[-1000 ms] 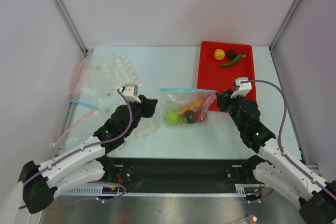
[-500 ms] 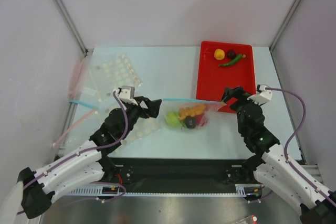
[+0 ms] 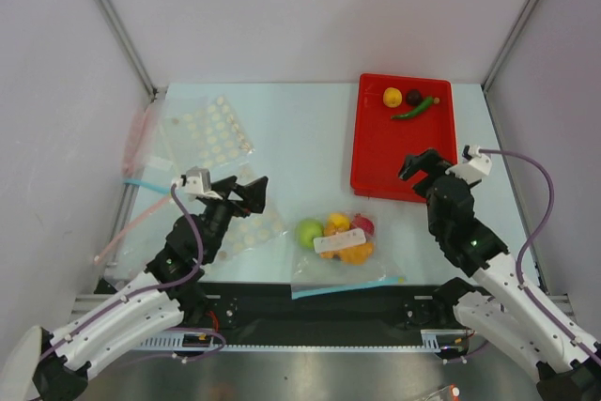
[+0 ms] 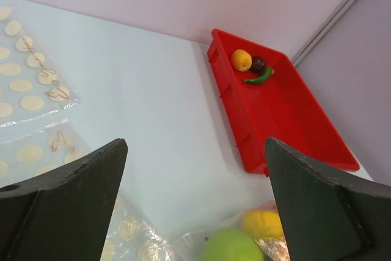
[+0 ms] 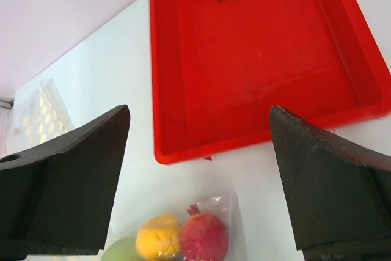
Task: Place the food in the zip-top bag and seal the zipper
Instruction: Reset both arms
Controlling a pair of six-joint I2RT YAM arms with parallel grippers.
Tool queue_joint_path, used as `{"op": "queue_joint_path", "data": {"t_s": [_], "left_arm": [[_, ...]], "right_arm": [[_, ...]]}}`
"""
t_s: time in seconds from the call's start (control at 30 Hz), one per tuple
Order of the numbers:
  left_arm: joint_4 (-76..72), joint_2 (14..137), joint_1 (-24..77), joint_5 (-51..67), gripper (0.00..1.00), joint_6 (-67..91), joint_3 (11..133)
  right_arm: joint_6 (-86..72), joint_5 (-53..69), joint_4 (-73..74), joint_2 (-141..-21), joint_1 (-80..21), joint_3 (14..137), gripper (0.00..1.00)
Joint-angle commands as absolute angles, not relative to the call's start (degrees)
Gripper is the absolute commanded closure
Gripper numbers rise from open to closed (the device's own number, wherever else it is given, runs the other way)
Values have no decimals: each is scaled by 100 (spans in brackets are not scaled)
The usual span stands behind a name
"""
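Observation:
The zip-top bag (image 3: 340, 249) lies flat on the table between my two arms, free of both. Its light-blue zipper (image 3: 347, 286) runs along the near side. Inside it show a green apple (image 3: 309, 233), a yellow piece (image 3: 336, 224), a red piece (image 3: 362, 225) and an orange bunch (image 3: 354, 252). My left gripper (image 3: 249, 192) hangs open to the bag's left; the apple (image 4: 232, 246) shows low between its fingers (image 4: 67, 206). My right gripper (image 3: 418, 167) is open by the tray's near edge, beyond the bag's right side. More food, a yellow fruit (image 3: 392, 97), a dark purple ball (image 3: 413, 97) and a green chili (image 3: 413, 110), lies in the red tray (image 3: 404, 152).
Clear bags holding pale round pieces (image 3: 208, 127) lie at the left, one of them (image 3: 252, 227) right beside the left gripper. Pink-strip bags (image 3: 141, 133) and a loose blue strip (image 3: 146, 183) sit by the left wall. A black rail (image 3: 319, 302) borders the near table edge.
Both grippers have opened and let go of the bag. It dropped flat toward the near edge, zipper side now nearest me. Both arms drew back and apart.

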State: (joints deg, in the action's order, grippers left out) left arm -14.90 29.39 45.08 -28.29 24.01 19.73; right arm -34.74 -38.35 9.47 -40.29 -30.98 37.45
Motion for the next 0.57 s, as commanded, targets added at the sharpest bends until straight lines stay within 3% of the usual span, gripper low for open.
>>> {"op": "queue_joint_path", "data": {"t_s": [0.0,0.2,0.53], "left_arm": [[-1477,3260,4474,-2795,0,2470,2100],[-1459,3726,4474,-2611,0,2365,2285],[-1415,4139,4474,-2338,0,2329,2469]], "right_arm": [[-3945,-4236,923,-3657,-3085,3271,0],[-4052,-4175,598,-3199,-3076,2804,0],[-4201,-4201,826,-3787,-3076,3111,0]]}}
